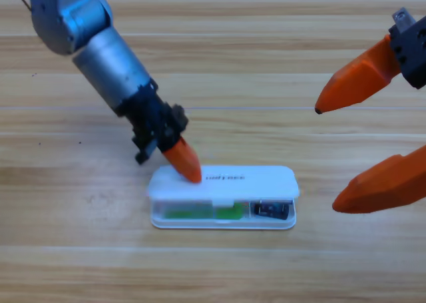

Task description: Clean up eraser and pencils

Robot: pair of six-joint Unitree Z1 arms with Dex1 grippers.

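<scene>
Dark navy-black, w/ light blue marks, the eraser [271, 210] is seen lying in the right-hand compartment of the white case [266, 178], near the case's right end. Pale green w/ a brighter green end, one pencil [200, 213] is seen lengthwise in the longer left compartment, just left of the eraser and parted from it by a divider; the red pencil cannot be made out, being possibly hidden under the lid. The case is laid flat on the wooden table [66, 263], approx. at the picture's centre and slightly low, its long side running left-right; its white lid is partly lowered over the back half, so that only the front strip of the inside is exposed. The lid's left part is touched from above by the left gripper [184, 162], which is brought in from the upper left corner on its grey arm and pointed down and to the right; only one orange tip is shown there, pressed onto the lid, so whether its jaws are apart or together cannot be told. The right gripper [326, 158] is seen at the right edge, large and partly cut off, well apart from the case; its two orange jaws are spread wide, w/ nothing held between them.
</scene>
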